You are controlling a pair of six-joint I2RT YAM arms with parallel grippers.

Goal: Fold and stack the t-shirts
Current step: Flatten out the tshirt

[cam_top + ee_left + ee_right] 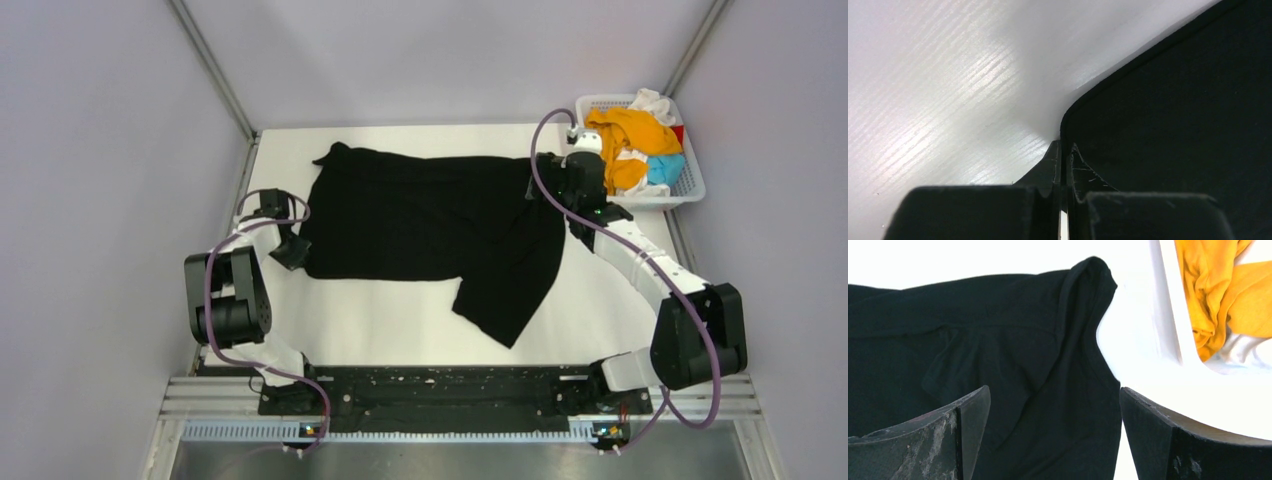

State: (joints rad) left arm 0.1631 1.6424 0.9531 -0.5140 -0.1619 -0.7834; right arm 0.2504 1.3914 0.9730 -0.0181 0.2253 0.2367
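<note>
A large black t-shirt (pixel 430 215) lies spread flat on the white table, one sleeve pointing toward the near edge. My left gripper (pixel 292 250) sits at the shirt's lower-left corner. In the left wrist view the gripper (pixel 1064 150) is shut, with the shirt's (pixel 1173 125) hem running in between its fingertips. My right gripper (pixel 548 183) hovers over the shirt's right end beside the basket. In the right wrist view it (pixel 1053 405) stands wide open over black cloth (pixel 1013 350), gripping nothing. Orange (pixel 630 135), white (pixel 655 100), light blue (pixel 665 165) and red (pixel 680 133) t-shirts lie bunched in the basket.
The white lattice basket (pixel 690 185) stands at the table's back right corner, its wall (pixel 1158 340) close to my right fingers. Grey walls enclose the table on three sides. Bare white tabletop (pixel 380 320) shows between the shirt and the arm bases.
</note>
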